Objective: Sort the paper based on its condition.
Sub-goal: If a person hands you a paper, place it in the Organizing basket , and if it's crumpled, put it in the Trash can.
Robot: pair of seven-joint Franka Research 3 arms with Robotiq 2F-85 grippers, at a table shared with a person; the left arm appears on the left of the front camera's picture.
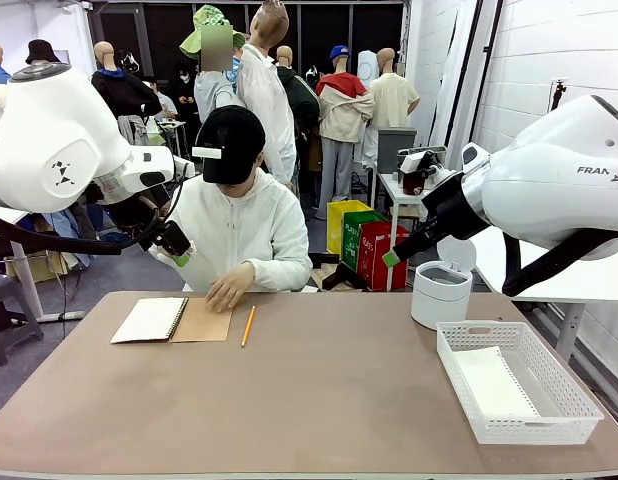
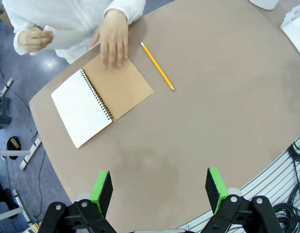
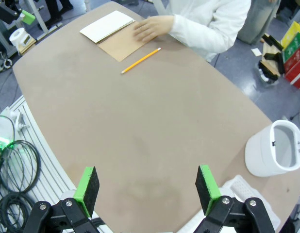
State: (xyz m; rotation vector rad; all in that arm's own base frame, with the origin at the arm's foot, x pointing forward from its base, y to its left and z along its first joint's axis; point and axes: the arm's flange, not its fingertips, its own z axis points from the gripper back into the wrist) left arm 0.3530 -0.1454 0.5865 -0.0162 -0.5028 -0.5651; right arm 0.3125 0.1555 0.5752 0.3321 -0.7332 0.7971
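Brown and rounded at its corners, the table [image 1: 319, 400] stretches between the robot and a person in a white hooded top seated at the far side. Near the person, an open spiral notebook [image 1: 149, 320] lies flat, its cream page toward the robot's left and its brown cover [image 1: 203, 322] folded out beside it. The person's hand [image 1: 229, 288] rests on that brown cover. A yellow pencil [image 1: 248, 326] lies just beside the cover, apart from it. On the robot's right side of the table sits a white mesh basket [image 1: 567, 392], and a white sheet of paper [image 1: 492, 385] lies flat inside it. Behind the basket stands a white round bin [image 1: 440, 294] with its lid tipped up. Both arms hang above the table, holding nothing. The left gripper [image 2: 159, 189] has its green pads [image 2: 101, 190] spread wide over bare tabletop. The right gripper [image 3: 147, 188] is likewise spread wide, its green pads [image 3: 85, 188] empty, with the bin and a corner of the basket close by in its wrist view.
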